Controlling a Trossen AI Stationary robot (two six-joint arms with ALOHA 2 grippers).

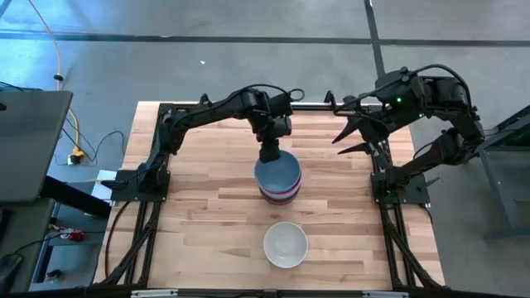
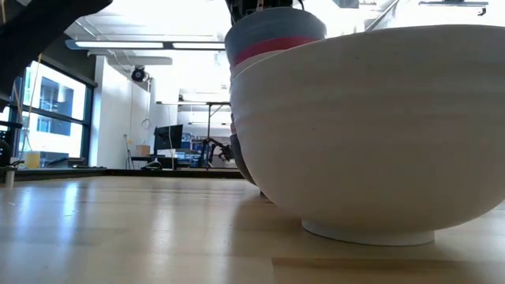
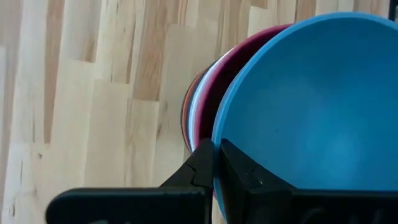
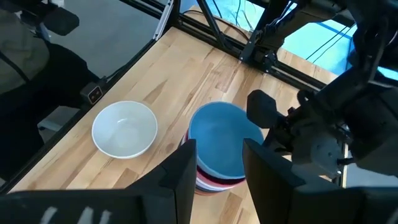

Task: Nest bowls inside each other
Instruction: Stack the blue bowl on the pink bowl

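Note:
A stack of nested bowls (image 1: 281, 192) stands mid-table, showing magenta and white rims, with the light blue bowl (image 1: 277, 172) uppermost. My left gripper (image 1: 269, 155) is above the stack's far side, shut on the blue bowl. A single white bowl (image 1: 286, 244) rests on its foot nearer the table's near edge; in the low view this white bowl (image 2: 371, 126) hides most of the stack (image 2: 272, 39). My right gripper (image 1: 352, 139) hovers open at the table's far right, away from the bowls. Any other bowls are hidden inside the stack. My left gripper holds the light blue bowl by its rim (image 3: 217, 134) on the far side. One finger (image 3: 239, 165) is inside the bowl and one finger (image 3: 200, 165) outside, coming from above and pointing down. The bowl sits on top of the stack, shifted a little off its centre.
Bare wooden table (image 1: 199, 215) lies to the left of and in front of the stack. The black arm frames (image 1: 141, 178) run along both table sides. The right arm's base (image 1: 397, 186) stands at the table's right edge.

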